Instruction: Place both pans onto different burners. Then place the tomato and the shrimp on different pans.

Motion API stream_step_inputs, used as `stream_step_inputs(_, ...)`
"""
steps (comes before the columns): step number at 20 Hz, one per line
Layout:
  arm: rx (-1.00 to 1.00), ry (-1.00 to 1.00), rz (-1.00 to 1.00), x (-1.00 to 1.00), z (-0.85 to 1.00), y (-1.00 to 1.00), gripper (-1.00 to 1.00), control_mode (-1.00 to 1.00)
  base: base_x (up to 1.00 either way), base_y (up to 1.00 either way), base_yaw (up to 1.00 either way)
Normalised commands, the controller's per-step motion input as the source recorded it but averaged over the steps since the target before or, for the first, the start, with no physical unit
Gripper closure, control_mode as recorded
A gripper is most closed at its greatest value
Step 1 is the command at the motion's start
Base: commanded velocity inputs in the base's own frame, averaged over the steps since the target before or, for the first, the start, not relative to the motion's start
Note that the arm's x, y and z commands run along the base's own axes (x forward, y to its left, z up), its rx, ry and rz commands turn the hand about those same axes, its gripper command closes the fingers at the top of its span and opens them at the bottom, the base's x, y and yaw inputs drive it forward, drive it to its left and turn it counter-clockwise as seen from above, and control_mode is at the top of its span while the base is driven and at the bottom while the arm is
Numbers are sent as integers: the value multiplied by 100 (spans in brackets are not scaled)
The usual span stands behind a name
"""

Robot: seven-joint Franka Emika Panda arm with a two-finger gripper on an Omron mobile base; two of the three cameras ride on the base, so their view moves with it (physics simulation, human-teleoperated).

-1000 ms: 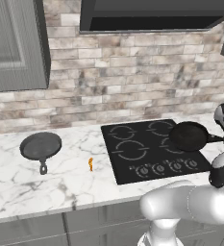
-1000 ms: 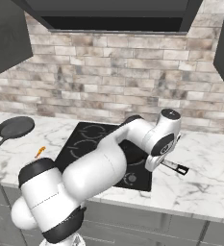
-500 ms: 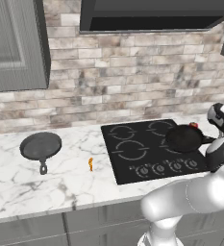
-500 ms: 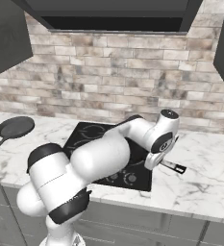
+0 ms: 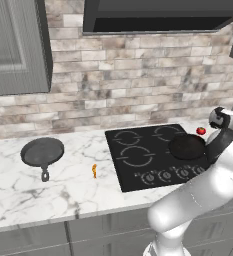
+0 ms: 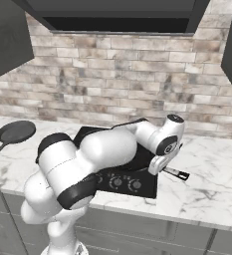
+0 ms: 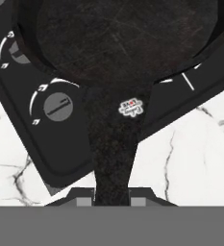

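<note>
The blacker pan lies over the front right burner of the cooktop, and the pan covers that ring. My gripper is shut on its long thin handle, whose end sticks out past the cooktop's right edge. The tomato rests on the counter just behind the pan. The dark grey skillet sits on the marble far to the left, also seen as the skillet. The shrimp lies between the skillet and the cooktop. Bare burner rings show on the left half.
Round knobs line the cooktop's front edge close to the pan handle. A range hood hangs above, and a grey cabinet hangs at the upper left. A brick wall backs the marble counter.
The held pan has shifted a little left and toward the cooktop's front, uncovering the tomato behind it. My arm's elbow has swung around. The skillet and shrimp have not moved.
</note>
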Motion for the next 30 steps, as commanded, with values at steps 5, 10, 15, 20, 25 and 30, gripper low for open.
stream_step_inputs(5,9,5,0,20,-7,0,100,-100,0,0,0)
stream_step_inputs(10,6,0,0,16,0,-3,100,-100,0,0,0)
stream_step_inputs(15,5,0,0,9,-10,-4,100,-100,0,0,0)
stream_step_inputs(20,5,0,0,7,-18,-7,100,-100,0,0,0)
stream_step_inputs(25,3,0,0,6,-18,-3,100,-100,0,0,0)
stream_step_inputs(30,0,1,0,4,-16,0,100,-100,0,0,0)
